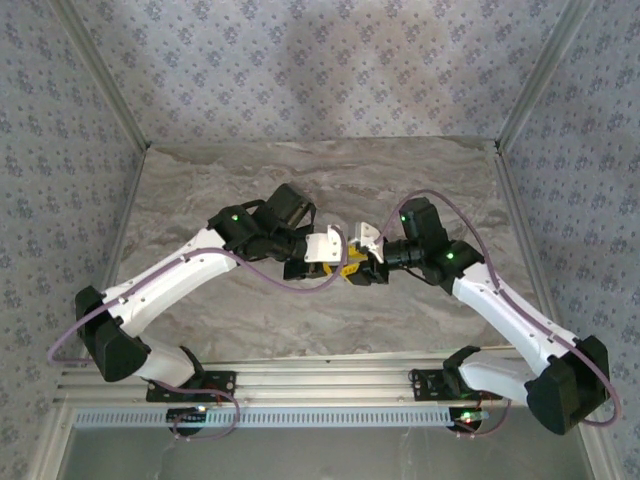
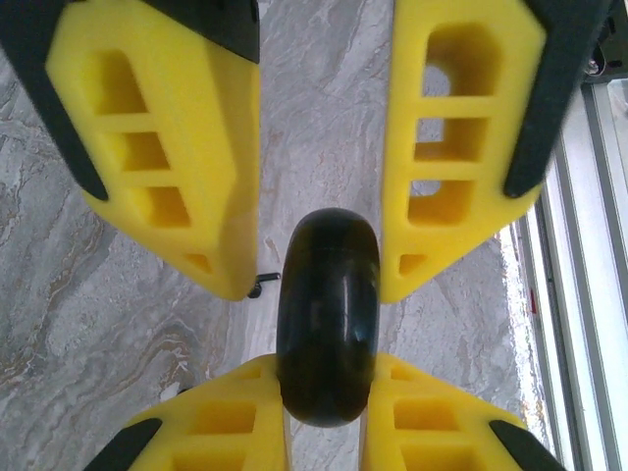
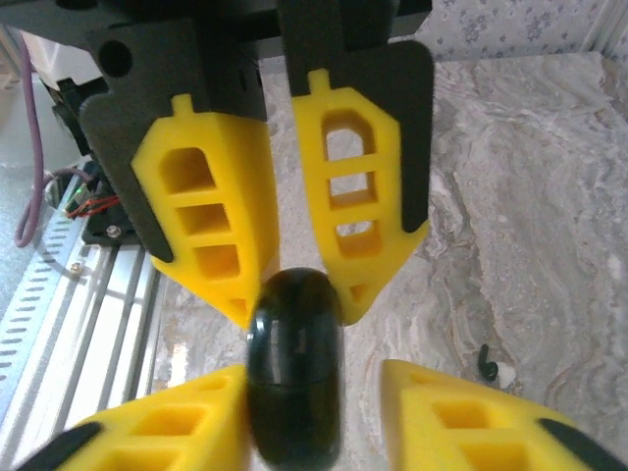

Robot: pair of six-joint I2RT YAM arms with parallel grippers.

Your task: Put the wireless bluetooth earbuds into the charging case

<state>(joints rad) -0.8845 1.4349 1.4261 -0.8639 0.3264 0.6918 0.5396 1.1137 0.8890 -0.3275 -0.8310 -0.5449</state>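
Charging case [image 2: 329, 294], one, in left end effector [image 2: 327, 392]; black earbud [image 3: 486, 361], one.

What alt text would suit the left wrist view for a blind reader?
A black case is pinched by the left gripper at the bottom edge. The right gripper, yellow-fingered, flanks its far end with a gap on one side, over a marbled table.
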